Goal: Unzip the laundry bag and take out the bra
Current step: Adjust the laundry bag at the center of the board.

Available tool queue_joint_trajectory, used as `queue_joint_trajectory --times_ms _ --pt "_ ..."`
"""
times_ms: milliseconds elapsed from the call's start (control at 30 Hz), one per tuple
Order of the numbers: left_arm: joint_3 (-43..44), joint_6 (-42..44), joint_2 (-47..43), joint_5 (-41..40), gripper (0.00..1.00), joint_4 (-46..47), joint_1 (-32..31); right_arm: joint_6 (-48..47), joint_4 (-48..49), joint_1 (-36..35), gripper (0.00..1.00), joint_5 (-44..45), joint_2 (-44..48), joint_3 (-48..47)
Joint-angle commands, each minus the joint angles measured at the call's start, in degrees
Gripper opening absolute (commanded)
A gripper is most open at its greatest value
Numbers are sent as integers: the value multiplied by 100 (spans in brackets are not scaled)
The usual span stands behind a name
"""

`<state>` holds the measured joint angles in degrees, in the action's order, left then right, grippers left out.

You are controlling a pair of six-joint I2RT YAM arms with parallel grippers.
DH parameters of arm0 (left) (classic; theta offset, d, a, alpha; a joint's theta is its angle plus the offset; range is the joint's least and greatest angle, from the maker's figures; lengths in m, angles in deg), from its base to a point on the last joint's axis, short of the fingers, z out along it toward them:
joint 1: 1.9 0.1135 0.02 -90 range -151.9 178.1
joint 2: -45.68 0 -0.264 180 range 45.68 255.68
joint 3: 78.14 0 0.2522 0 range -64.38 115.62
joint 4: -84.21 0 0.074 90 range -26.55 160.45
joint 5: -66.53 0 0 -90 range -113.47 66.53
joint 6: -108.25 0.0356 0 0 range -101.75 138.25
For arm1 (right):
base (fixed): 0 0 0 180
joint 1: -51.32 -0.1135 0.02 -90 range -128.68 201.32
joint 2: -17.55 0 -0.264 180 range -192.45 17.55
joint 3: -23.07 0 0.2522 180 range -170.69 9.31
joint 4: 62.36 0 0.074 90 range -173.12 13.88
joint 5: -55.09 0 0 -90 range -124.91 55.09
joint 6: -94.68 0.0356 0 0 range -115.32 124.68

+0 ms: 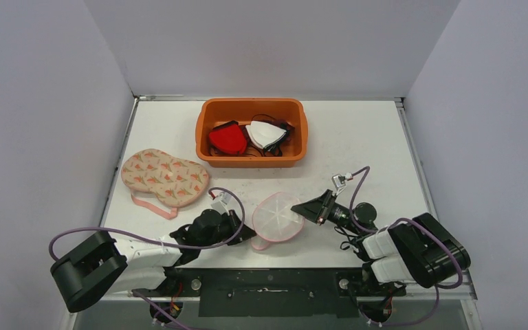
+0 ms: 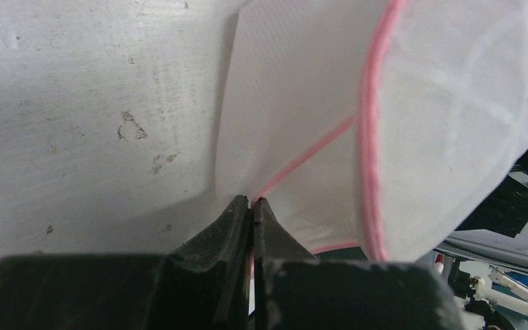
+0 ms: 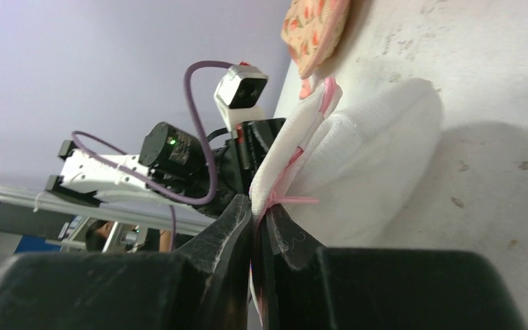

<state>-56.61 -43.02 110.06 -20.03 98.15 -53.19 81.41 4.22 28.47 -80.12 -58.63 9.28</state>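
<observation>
The left gripper [image 2: 251, 201] is pinched fully closed on a thin fold of the laundry bag [image 2: 447, 137], right where a line of pink trim [image 2: 368, 137] runs down into the fingertips. Across from it, the right gripper [image 3: 256, 205] is closed a little less tightly on the bag's opposite edge, with white mesh bunched between its fingers and a thin pink cord [image 3: 295, 200] coming out beside them. Whether that cord is the zipper pull is too small to tell. The bag hangs between the two arms as a puffed white dome near the front of the table [image 1: 357, 144]. The bra cannot be seen through the mesh, and the views do not show how far the zip is open. The main risk from here is that the right grip has cloth rather than the puller. Drawing the arms apart would then stretch or tear the mesh instead of running the zip. The left pinch holds so little material that a firm tug could slip it off the trim and let the whole bag drag. Farther back stand an orange tub [image 1: 206, 134] holding a red cup [image 1: 228, 139] and a white cup [image 1: 266, 133], and a floral padded piece [image 1: 165, 177] lies well apart to the left.
</observation>
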Motion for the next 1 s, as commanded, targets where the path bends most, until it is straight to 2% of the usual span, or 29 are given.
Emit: queue_joint_trajectory --times_ms 0,200,233,333,467,600,767,867,967 --pt "225 14 255 134 0 528 14 -535 1002 -28 5 696 -444 169" --pt "192 2 229 90 0 550 27 -870 1132 -172 5 1184 -1077 319" --pt "173 2 180 88 2 530 35 -890 1160 -187 5 1221 -1180 322" --pt "118 -3 -92 15 22 333 67 -868 1390 -207 5 1202 -1474 300" --pt "113 168 -683 -159 56 -332 96 -789 1759 -203 5 1112 -1855 277" --pt "146 357 -1354 -513 82 -1081 132 -790 2052 -204 5 1002 -2164 278" --pt "159 588 -1237 -394 89 -1046 236 -872 2168 -248 5 928 -2486 255" --pt "330 740 -720 -207 89 -895 235 -913 2167 -303 5 913 -2524 226" --pt "576 882 -269 -114 84 -891 240 -918 2149 -333 5 901 -2542 193"
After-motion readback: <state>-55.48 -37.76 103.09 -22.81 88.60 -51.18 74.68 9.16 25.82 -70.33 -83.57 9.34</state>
